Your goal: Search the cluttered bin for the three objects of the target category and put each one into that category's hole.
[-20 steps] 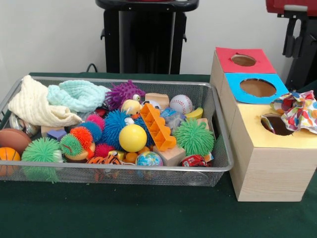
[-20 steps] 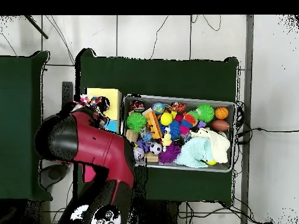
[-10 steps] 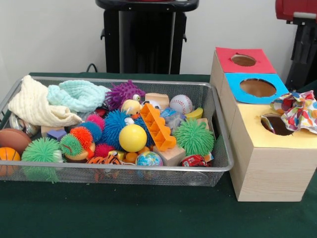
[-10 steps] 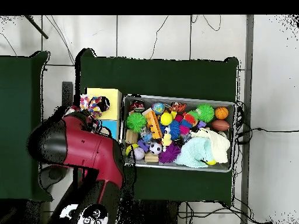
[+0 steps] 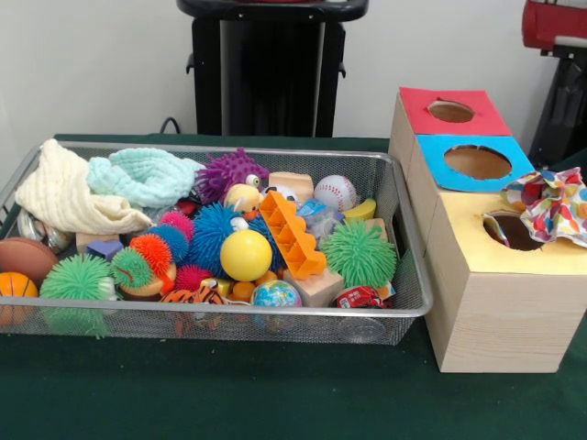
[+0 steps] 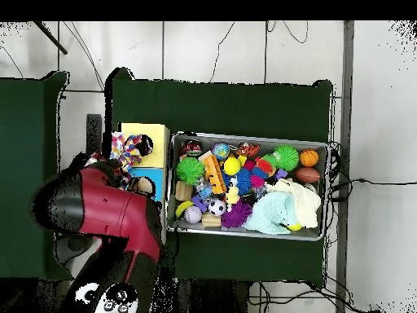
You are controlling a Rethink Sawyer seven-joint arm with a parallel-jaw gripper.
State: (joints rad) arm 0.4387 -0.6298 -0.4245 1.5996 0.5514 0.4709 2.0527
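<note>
Hiding its claw, the red arm (image 6: 98,216) is leaving grip unclear; dotted cloth (image 5: 548,205) is lying crumpled beside the yellow hole (image 5: 511,230).

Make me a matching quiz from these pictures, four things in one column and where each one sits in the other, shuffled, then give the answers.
Things:
1. polka-dot cloth
2. baseball
3. cream cloth
4. red-surround hole

Places, front view:
A. left end of the wire basket
B. farthest box top
C. draped beside the yellow-surround hole
D. basket's far right part

Pairs: 1-C, 2-D, 3-A, 4-B
</note>
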